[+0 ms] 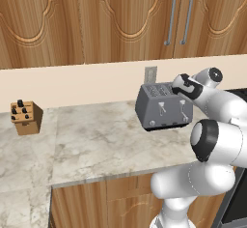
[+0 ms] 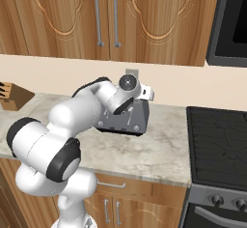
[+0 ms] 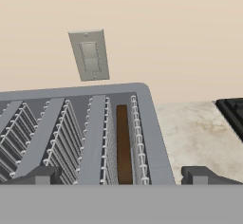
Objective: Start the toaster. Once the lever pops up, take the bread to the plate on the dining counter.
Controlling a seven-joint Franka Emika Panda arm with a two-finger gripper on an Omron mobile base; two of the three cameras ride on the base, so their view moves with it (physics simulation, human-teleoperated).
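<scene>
The grey four-slot toaster (image 1: pixel 163 108) stands on the marbled worktop by the back wall, its two pale levers (image 1: pixel 162 107) facing me. In the right base view my arm partly covers the toaster (image 2: pixel 129 121). My gripper (image 1: pixel 186 88) (image 2: pixel 145 94) hovers just above the toaster's right end, open with nothing in it. In the hand view the gripper (image 3: pixel 121 176) straddles the toaster top (image 3: pixel 71 128), fingertips (image 3: pixel 199 174) wide apart. The dark-brown bread (image 3: pixel 123 144) sits deep in the rightmost slot, directly below. The plate and the dining counter are out of view.
A wooden knife block (image 1: pixel 26 118) (image 2: pixel 12 95) stands at the far left of the worktop (image 1: pixel 96 140). A black stove (image 2: pixel 217 145) (image 3: pixel 232 111) adjoins the counter on the right. A light switch (image 3: pixel 89 55) (image 1: pixel 150 74) is behind the toaster, with wooden cabinets (image 1: pixel 120 19) overhead.
</scene>
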